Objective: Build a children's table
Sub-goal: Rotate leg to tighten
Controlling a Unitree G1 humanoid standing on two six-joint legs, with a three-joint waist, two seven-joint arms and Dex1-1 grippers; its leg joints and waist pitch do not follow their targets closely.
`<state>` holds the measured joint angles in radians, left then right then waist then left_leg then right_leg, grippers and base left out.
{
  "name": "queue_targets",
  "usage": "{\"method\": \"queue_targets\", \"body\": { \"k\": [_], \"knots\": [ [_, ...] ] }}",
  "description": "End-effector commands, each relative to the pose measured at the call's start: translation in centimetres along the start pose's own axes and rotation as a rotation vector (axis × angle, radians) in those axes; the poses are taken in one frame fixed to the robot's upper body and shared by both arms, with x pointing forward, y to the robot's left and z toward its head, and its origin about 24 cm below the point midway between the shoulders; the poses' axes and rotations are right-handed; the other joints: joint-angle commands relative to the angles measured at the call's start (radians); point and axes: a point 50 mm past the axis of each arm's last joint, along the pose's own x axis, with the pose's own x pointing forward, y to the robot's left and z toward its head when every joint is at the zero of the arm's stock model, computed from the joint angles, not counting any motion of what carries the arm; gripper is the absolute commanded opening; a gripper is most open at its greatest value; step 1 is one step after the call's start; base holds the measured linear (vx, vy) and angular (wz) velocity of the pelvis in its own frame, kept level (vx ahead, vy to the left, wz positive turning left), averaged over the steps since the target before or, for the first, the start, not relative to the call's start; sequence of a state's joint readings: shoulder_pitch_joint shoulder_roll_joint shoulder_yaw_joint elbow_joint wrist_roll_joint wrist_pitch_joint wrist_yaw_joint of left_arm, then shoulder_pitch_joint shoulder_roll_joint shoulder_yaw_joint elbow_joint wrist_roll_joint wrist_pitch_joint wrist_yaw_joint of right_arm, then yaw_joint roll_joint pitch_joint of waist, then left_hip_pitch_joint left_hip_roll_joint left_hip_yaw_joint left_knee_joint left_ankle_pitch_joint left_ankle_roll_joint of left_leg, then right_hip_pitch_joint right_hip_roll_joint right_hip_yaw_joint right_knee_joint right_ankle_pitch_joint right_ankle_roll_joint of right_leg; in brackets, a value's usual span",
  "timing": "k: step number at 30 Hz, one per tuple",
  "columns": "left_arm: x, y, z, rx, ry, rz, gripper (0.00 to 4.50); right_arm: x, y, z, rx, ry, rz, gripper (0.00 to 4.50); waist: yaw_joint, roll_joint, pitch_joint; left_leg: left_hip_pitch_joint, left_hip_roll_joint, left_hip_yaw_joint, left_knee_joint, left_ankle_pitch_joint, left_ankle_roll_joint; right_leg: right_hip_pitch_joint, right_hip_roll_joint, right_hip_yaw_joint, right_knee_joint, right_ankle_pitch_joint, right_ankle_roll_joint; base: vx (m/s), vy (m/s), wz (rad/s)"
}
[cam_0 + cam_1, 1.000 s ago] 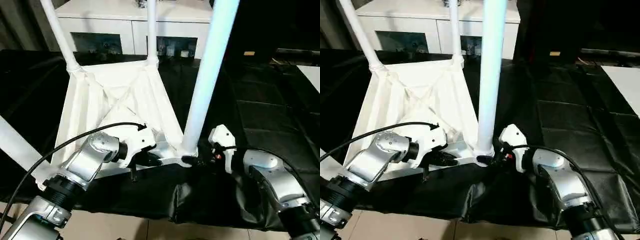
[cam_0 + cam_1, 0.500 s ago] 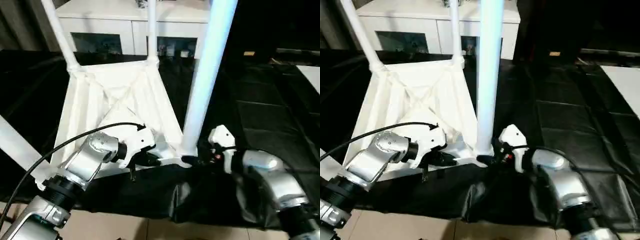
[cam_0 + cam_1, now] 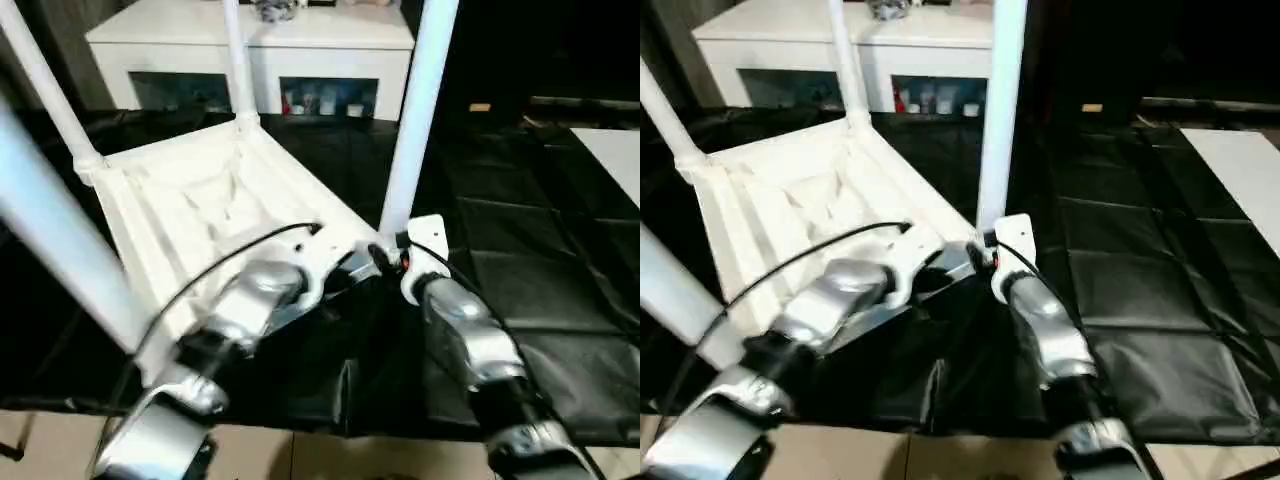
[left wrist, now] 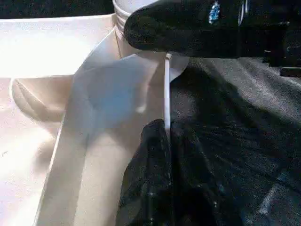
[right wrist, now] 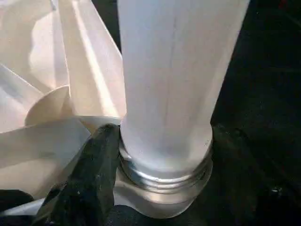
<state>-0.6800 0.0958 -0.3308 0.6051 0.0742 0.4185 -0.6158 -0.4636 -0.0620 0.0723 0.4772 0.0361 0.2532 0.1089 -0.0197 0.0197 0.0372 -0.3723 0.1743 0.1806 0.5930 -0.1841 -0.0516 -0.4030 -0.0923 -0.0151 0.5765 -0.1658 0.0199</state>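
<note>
While the upturned children's table (image 3: 190,200) lies on the black cover, the left gripper (image 4: 165,136) pinches its rim and the right gripper (image 5: 155,155) straddles a leg's (image 3: 415,110) base (thread showing); a skewed turn could cross-thread it

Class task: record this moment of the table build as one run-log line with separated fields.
table top: upside down, four legs up | left hand: shut on rim | right hand: around near leg base | thread showing

The children's table (image 3: 190,215) lies upside down on the black mat (image 3: 540,270), legs up, the cabinet (image 3: 260,45) behind it; both grippers meet at its near right corner.
</note>
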Motion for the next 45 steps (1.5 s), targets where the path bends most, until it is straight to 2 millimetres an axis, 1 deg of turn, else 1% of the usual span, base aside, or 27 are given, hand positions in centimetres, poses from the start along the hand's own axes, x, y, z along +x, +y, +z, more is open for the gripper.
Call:
{"method": "queue_targets", "body": {
  "k": [1,3,6,8,9,10,11,13,14,15,16,17,18,19,20,21,23,27,29,30,32,34,36,39,40,44,45],
  "knots": [
    [-0.2,0.8,-0.6,0.041,0.063,0.061,0.00,-0.4,1.8,-1.2,-0.006,0.030,0.112,3.36,0.002,-0.005,-0.051,0.007,0.030,-0.016,-0.087,-0.392,0.006,0.028,-0.027,0.010,-0.080,-0.357,-0.171,0.000,0.000,0.00],
    [-0.6,0.9,-1.0,0.072,0.091,0.046,0.00,-0.8,1.8,-0.3,-0.001,-0.022,0.144,3.39,0.005,-0.004,-0.051,0.008,0.032,-0.015,-0.087,-0.392,0.009,0.027,-0.027,0.012,-0.079,-0.353,-0.172,0.000,0.000,0.00],
    [-0.8,1.0,-1.3,0.085,0.108,0.038,0.00,-1.0,1.4,0.0,-0.017,-0.035,0.146,3.76,-0.002,-0.006,-0.051,-0.004,0.032,-0.020,-0.092,-0.377,0.010,0.036,-0.028,0.009,-0.074,-0.332,-0.171,0.000,0.000,0.00],
    [-1.1,1.2,-1.6,0.093,0.123,0.033,0.00,-1.3,0.9,0.2,-0.004,-0.039,0.143,3.86,-0.004,-0.006,-0.052,0.000,0.032,-0.020,-0.090,-0.379,0.008,0.034,-0.029,0.010,-0.076,-0.344,-0.173,0.000,0.000,0.00],
    [-1.6,1.4,-2.1,0.101,0.140,0.022,0.00,-1.6,0.3,0.5,-0.001,-0.040,0.181,3.94,-0.005,-0.009,-0.053,0.000,0.032,-0.019,-0.088,-0.374,0.011,0.033,-0.028,0.011,-0.075,-0.339,-0.176,0.000,0.000,0.00],
    [-2.1,1.5,-2.6,0.115,0.153,0.000,0.00,-2.3,-0.1,0.7,-0.042,-0.045,0.276,3.94,0.001,-0.005,-0.053,0.002,0.033,-0.019,-0.088,-0.366,0.024,0.036,-0.027,0.012,-0.073,-0.317,-0.183,0.000,0.000,0.00],
    [-2.4,1.6,-2.9,0.123,0.160,-0.013,0.00,-2.7,-0.3,0.8,-0.066,-0.044,0.330,4.20,0.003,-0.005,-0.051,-0.001,0.037,-0.017,-0.088,-0.346,0.030,0.035,-0.028,0.014,-0.071,-0.281,-0.191,0.000,0.000,0.00],
    [-2.8,1.6,-3.2,0.154,0.168,-0.043,0.00,-3.3,-0.5,0.7,-0.115,-0.042,0.404,4.20,0.003,-0.005,-0.053,-0.001,0.037,-0.015,-0.086,-0.335,0.036,0.035,-0.028,0.014,-0.067,-0.260,-0.204,0.000,0.000,0.00],
    [-3.0,1.5,-3.3,0.173,0.173,-0.061,0.00,-3.6,-0.6,0.7,-0.144,-0.039,0.444,4.20,0.006,-0.001,-0.053,0.002,0.037,-0.017,-0.086,-0.335,0.037,0.037,-0.028,0.012,-0.069,-0.262,-0.207,0.000,0.000,0.00],
    [-3.5,1.4,-3.7,0.182,0.180,-0.106,0.00,-4.5,-1.0,0.3,-0.208,-0.026,0.525,4.20,0.007,-0.002,-0.051,0.000,0.038,-0.017,-0.087,-0.339,0.038,0.038,-0.027,0.012,-0.069,-0.262,-0.204,0.000,0.000,0.00],
    [-4.0,1.0,-3.8,0.206,0.154,-0.195,0.00,-5.3,-1.5,0.0,-0.248,-0.016,0.585,4.20,0.008,-0.001,-0.052,0.003,0.040,-0.013,-0.084,-0.332,0.044,0.035,-0.030,0.015,-0.068,-0.244,-0.212,0.000,0.000,0.00],
    [-4.0,1.0,-3.8,0.206,0.154,-0.195,0.00,-5.3,-1.5,0.0,-0.248,-0.016,0.585,4.20,0.012,-0.003,-0.053,0.001,0.041,-0.014,-0.084,-0.318,0.050,0.040,-0.031,0.015,-0.065,-0.224,-0.221,0.000,0.000,0.00],
    [-4.0,1.0,-3.8,0.206,0.154,-0.195,0.00,-5.3,-1.5,0.0,-0.248,-0.016,0.585,4.20,0.011,-0.002,-0.054,0.001,0.040,-0.013,-0.083,-0.306,0.052,0.039,-0.030,0.015,-0.063,-0.207,-0.229,0.000,0.000,0.00],
    [-4.9,0.5,-3.8,0.207,0.127,-0.295,0.00,-6.2,-2.3,-0.3,-0.271,-0.003,0.640,4.20,0.014,-0.005,-0.056,0.002,0.041,-0.014,-0.083,-0.291,0.056,0.042,-0.031,0.014,-0.058,-0.183,-0.244,0.000,0.000,0.00],
    [-4.9,0.5,-3.8,0.207,0.127,-0.295,0.00,-6.2,-2.3,-0.3,-0.271,-0.003,0.640,4.20,0.016,-0.004,-0.057,0.001,0.041,-0.013,-0.081,-0.278,0.060,0.043,-0.032,0.014,-0.057,-0.167,-0.250,0.000,0.000,0.00],
    [-5.4,0.1,-3.7,0.219,0.094,-0.368,0.00,-6.4,-2.5,-0.4,-0.273,0.000,0.657,4.20,0.020,-0.006,-0.055,0.001,0.043,-0.012,-0.083,-0.270,0.067,0.041,-0.032,0.015,-0.055,-0.160,-0.260,0.000,0.000,0.00],
    [-6.1,-0.5,-3.5,0.229,0.059,-0.451,0.00,-6.7,-2.6,-0.4,-0.279,0.004,0.684,4.20,0.024,-0.002,-0.053,0.006,0.044,-0.011,-0.083,-0.270,0.066,0.039,-0.030,0.015,-0.055,-0.163,-0.267,0.000,0.000,0.00],
    [-6.5,-1.1,-3.4,0.233,0.055,-0.493,0.00,-6.3,-2.5,-0.5,-0.297,0.013,0.704,4.20,0.037,0.001,-0.048,0.017,0.047,-0.008,-0.088,-0.329,0.035,0.030,-0.029,0.017,-0.060,-0.239,-0.250,0.000,0.000,0.00],
    [-6.5,-1.2,-3.4,0.231,0.053,-0.501,0.00,-6.3,-2.5,-0.5,-0.300,0.012,0.706,4.20,0.038,-0.002,-0.048,0.013,0.046,-0.009,-0.090,-0.330,0.027,0.032,-0.029,0.017,-0.059,-0.253,-0.240,0.000,0.000,0.00],
    [-6.5,-1.2,-3.4,0.231,0.053,-0.501,0.00,-6.3,-2.5,-0.5,-0.300,0.012,0.706,4.20,0.041,-0.002,-0.049,0.015,0.045,-0.008,-0.089,-0.332,0.021,0.031,-0.029,0.018,-0.060,-0.261,-0.229,0.000,0.000,0.00],
    [-6.6,-1.3,-3.5,0.232,0.052,-0.504,0.00,-6.2,-2.3,-0.4,-0.289,0.004,0.724,4.20,0.043,-0.006,-0.050,0.013,0.043,-0.007,-0.088,-0.321,0.022,0.032,-0.029,0.019,-0.059,-0.253,-0.221,0.000,0.000,0.00],
    [-6.7,-1.2,-3.5,0.231,0.053,-0.500,0.00,-6.2,-2.1,-0.4,-0.282,0.003,0.743,4.20,0.044,-0.005,-0.052,0.011,0.042,-0.007,-0.086,-0.297,0.027,0.034,-0.030,0.019,-0.057,-0.232,-0.223,0.000,0.000,0.00],
    [-6.8,-1.1,-3.5,0.232,0.053,-0.498,0.00,-6.2,-2.0,-0.4,-0.272,0.004,0.758,3.94,0.045,-0.004,-0.054,0.010,0.042,-0.007,-0.084,-0.271,0.036,0.036,-0.029,0.019,-0.053,-0.198,-0.230,0.000,0.000,0.00],
    [-6.9,-0.9,-3.6,0.231,0.058,-0.490,0.00,-6.1,-2.0,-0.4,-0.246,0.002,0.776,3.75,0.046,-0.004,-0.056,0.010,0.042,-0.005,-0.080,-0.235,0.052,0.039,-0.028,0.017,-0.048,-0.139,-0.251,0.000,0.000,0.00],
    [-7.0,-0.9,-3.6,0.231,0.060,-0.489,0.00,-6.1,-2.0,-0.3,-0.242,0.000,0.778,3.56,0.046,-0.003,-0.055,0.010,0.041,-0.005,-0.080,-0.234,0.053,0.039,-0.028,0.017,-0.048,-0.140,-0.253,0.000,0.000,0.00],
    [-7.0,-0.9,-3.6,0.229,0.062,-0.487,0.00,-6.2,-2.1,-0.4,-0.240,0.003,0.787,3.35,0.046,-0.003,-0.054,0.011,0.042,-0.005,-0.081,-0.263,0.046,0.038,-0.029,0.017,-0.052,-0.191,-0.246,0.000,0.000,0.00],
    [-7.0,-0.9,-3.7,0.229,0.063,-0.487,0.00,-6.2,-2.1,-0.5,-0.242,0.005,0.790,3.12,0.046,-0.003,-0.054,0.012,0.042,-0.006,-0.081,-0.268,0.042,0.038,-0.029,0.017,-0.053,-0.199,-0.243,0.000,0.000,0.00]
  ]
}}
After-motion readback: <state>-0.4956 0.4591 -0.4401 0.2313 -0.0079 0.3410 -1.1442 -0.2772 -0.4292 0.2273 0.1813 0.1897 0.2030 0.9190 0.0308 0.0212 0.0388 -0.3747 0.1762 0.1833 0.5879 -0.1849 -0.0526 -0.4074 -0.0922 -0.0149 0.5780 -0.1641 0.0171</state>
